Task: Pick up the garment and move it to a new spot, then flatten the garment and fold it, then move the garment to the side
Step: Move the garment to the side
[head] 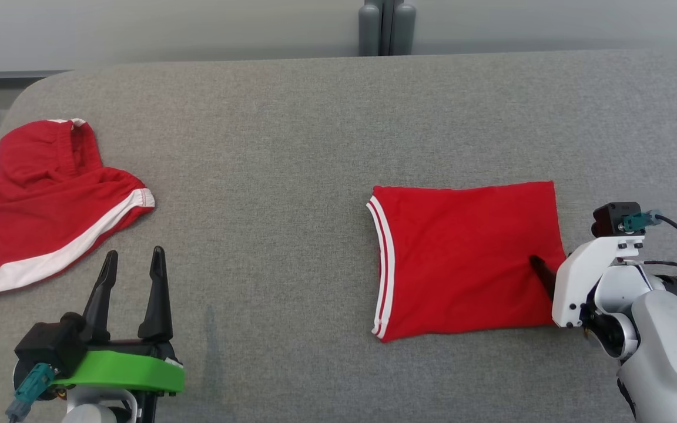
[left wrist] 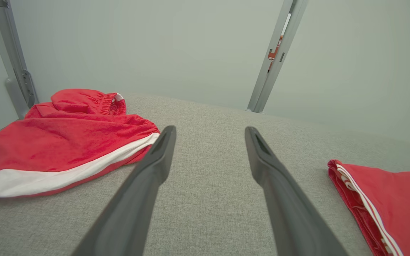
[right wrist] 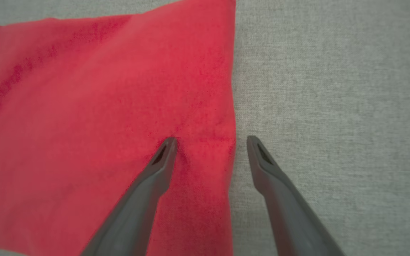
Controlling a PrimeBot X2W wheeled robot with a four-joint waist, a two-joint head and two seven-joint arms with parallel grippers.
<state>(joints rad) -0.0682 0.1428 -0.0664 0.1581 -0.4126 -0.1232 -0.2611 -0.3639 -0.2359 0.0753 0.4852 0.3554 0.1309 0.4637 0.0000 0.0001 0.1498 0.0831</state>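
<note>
1. Grey tabletop (head: pixel 291 117): folded red garment (head: pixel 468 258) lying flat, right of centre.
2. Right tool (right wrist: pixel 210 142): wide open, empty, straddling garment's right edge; nearer arm.
3. Left tool (head: pixel 133 258): open, empty, well apart.

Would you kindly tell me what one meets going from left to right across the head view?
crumpled red garment → left tool → folded red garment → right arm
</note>
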